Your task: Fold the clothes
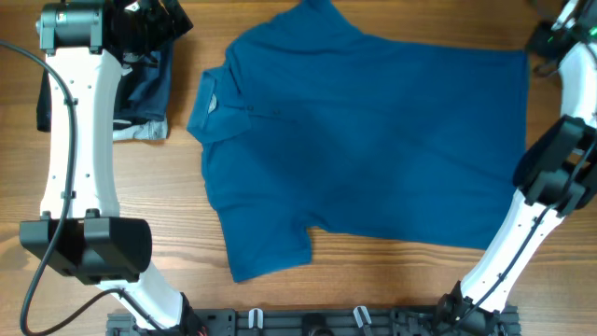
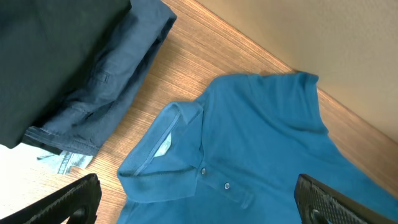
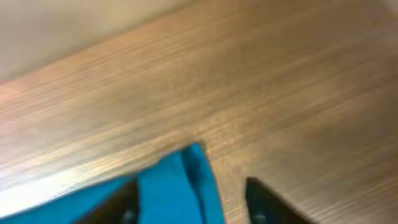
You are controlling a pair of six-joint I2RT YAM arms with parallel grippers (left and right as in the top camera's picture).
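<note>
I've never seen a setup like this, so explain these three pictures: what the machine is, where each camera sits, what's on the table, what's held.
Two robot arms, left arm and right arm, work at a table. One picture looks down from above; the others come from a camera on each wrist. A blue polo shirt lies spread out, dark folded garments near its collar. The left pincer is open and empty; the right pincer is opening near a shirt corner, not clamping it.
</note>
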